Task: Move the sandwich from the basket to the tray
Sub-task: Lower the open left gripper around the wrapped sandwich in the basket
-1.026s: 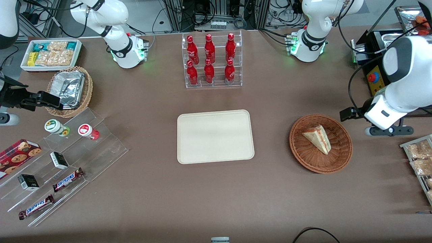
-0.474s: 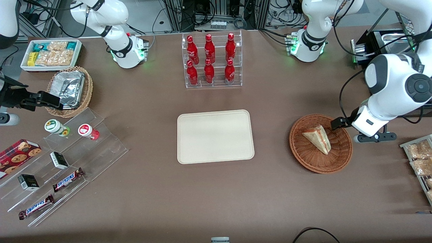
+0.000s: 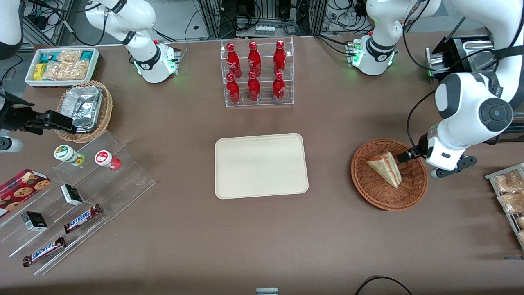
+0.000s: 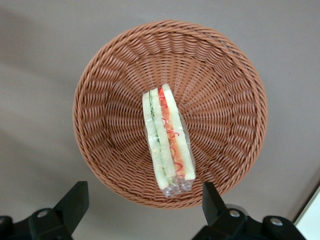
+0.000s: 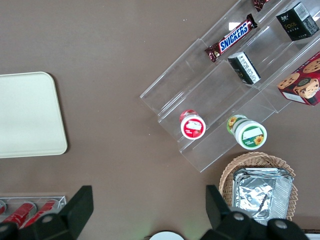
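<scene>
1. Gripper (image 4: pixel 145 205), wrist view: we see its two fingers (image 4: pixel 75 200) spread wide, holding nothing, hovering above the basket (image 4: pixel 100 100) with the near end of the sandwich (image 4: pixel 167 140) well right of the gap's middle, close to the right finger. In the front view the gripper (image 3: pixel 403 157) hangs over the basket's rim (image 3: pixel 421 180) on the working arm's side, at about 2 o'clock from the basket's centre.

2. Step in hand, as we judge it: the approach before the grasp. To do it well, we would bring the spread fingers down with one on each broad bread face, so that closing presses across the wedge's thickness and not along its filled edge. We would close gently, since the bread is soft and the clear wrapping may slip. The fingertips should stop short of the woven floor, and the sloping wall should be cleared on the way down.

3. Sandwich relative to the gripper: it lies in the basket, near the centre, standing on edge with the red, orange and green filling uppermost. In the front view the sandwich (image 3: pixel 385 168) sits at about 8 o'clock from the gripper, near it but not touched.

4. Tray (image 3: pixel 229 180): it lies well apart from the basket at 9 o'clock, toward the middle of the table.
</scene>
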Robot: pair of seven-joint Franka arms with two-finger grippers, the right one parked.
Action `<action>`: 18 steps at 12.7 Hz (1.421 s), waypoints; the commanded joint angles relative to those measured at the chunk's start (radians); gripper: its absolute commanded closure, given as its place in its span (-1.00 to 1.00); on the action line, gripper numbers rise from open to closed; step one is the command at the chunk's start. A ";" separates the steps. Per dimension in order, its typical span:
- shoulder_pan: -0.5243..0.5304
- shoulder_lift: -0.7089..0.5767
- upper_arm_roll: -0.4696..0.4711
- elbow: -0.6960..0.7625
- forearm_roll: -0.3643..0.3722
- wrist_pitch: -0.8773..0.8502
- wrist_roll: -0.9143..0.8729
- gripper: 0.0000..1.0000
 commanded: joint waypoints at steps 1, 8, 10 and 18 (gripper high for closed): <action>-0.038 0.029 0.000 0.003 -0.005 0.061 -0.197 -1.00; -0.063 0.022 0.000 -0.076 -0.005 0.164 -0.334 -1.00; -0.060 -0.009 0.000 -0.141 -0.001 0.219 -0.324 -1.00; -0.061 -0.027 0.000 -0.221 0.002 0.324 -0.322 -1.00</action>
